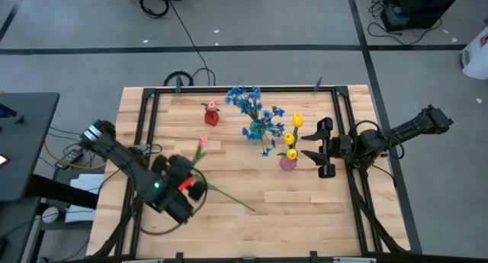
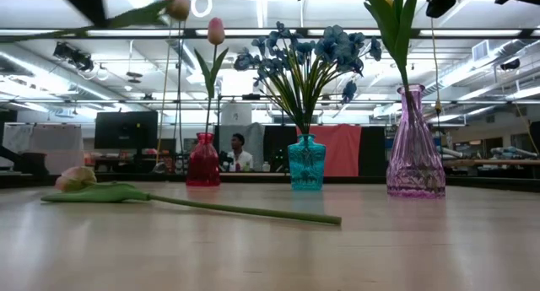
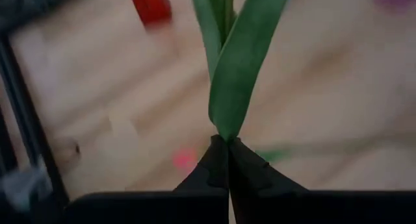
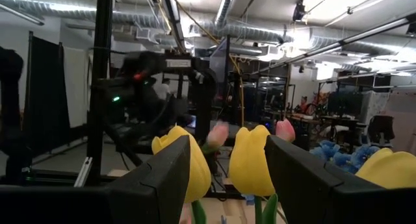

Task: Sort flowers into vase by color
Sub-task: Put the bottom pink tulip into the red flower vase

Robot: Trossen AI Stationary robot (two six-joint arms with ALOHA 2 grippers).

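Observation:
My left gripper (image 1: 191, 179) is near the table's left front, shut on a pink tulip (image 1: 202, 141) whose head shows high in the low view (image 2: 175, 4). A second pink tulip (image 2: 76, 180) lies flat on the table; its stem (image 1: 232, 198) runs out toward the near right. The red vase (image 1: 211, 117) holds one pink tulip, the teal vase (image 1: 258, 131) the blue sprays, and the pink vase (image 1: 288, 163) the yellow tulips (image 4: 250, 159). My right gripper (image 1: 314, 149) is open, just right of the pink vase, touching nothing. My left gripper pinches the pink tulip between its two shut fingers, on the green stem and leaves (image 3: 224, 130). The tulip is lifted clear of the table. It slants away from the fingers, with its head (image 1: 202, 141) toward the far edge and the red vase.
The three vases stand in a loose row across the far half of the table (image 1: 305, 210). Black frame rails (image 1: 141, 126) run along the table's left, far and right sides. Bare wood shows at the near middle and near right. A person shows far off in the room (image 2: 239, 152).

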